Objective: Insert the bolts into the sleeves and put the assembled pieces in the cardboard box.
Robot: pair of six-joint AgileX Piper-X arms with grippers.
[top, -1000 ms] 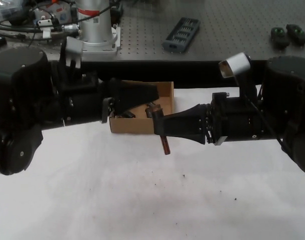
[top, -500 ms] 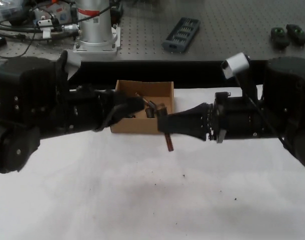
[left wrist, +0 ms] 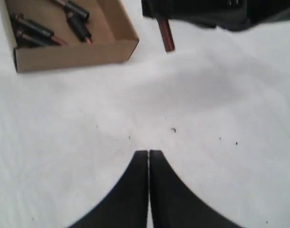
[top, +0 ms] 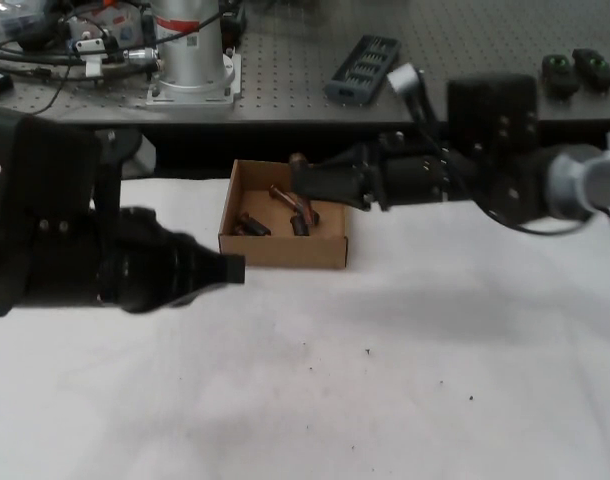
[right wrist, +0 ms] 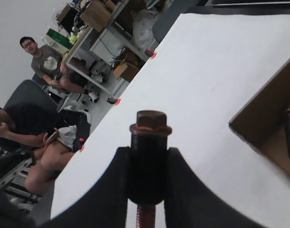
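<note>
Holding the copper-coloured bolt [right wrist: 150, 122] upright in its black sleeve [right wrist: 148, 164], our right jaws clamp it beside the open brown cardboard box [top: 280, 250]; our left jaws, pressed together, sit farther off.

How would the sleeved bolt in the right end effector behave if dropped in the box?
Probably rigid and heavy for its size: the bolt looks metal. Its round sleeve may roll, though the box walls should contain it.
</note>
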